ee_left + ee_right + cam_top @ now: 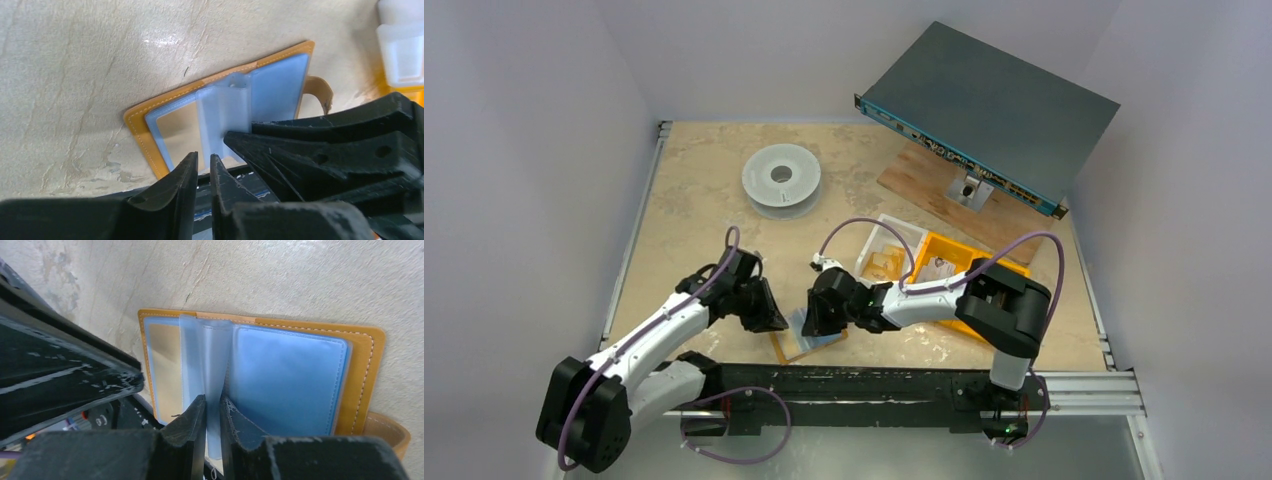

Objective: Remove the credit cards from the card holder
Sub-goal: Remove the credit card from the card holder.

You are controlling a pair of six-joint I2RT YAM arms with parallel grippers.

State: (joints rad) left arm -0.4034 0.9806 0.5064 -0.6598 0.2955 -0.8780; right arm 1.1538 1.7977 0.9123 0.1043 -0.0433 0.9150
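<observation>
– Down at the near edge of the table (694, 200), what lies between the two arms?
– The card holder (799, 345). It lies open and flat, mustard cover down and plastic pages up, with its strap tab (387, 432) poking out from under one side.
– Where is the right gripper (212, 400)?
– Over the holder from the right. Its fingers (190, 430) are pinched on a clear sleeve (207, 355) at the spine, and that sleeve stands up off the pages.
– And the left gripper (202, 157)?
– Low at the holder's left side. Its fingers (182, 185) are drawn almost together, with only a thin slit between them. I cannot tell whether any plastic is caught there.
– Are any cards visible?
– No cards show; the blue and the tan are the holder's own lining and panel.
– What else is on the table?
– A white spool (781, 178) sits towards the back, left of centre, well apart. A white tray (889, 250) and an orange bin (944, 265) stand side by side behind the right arm.
</observation>
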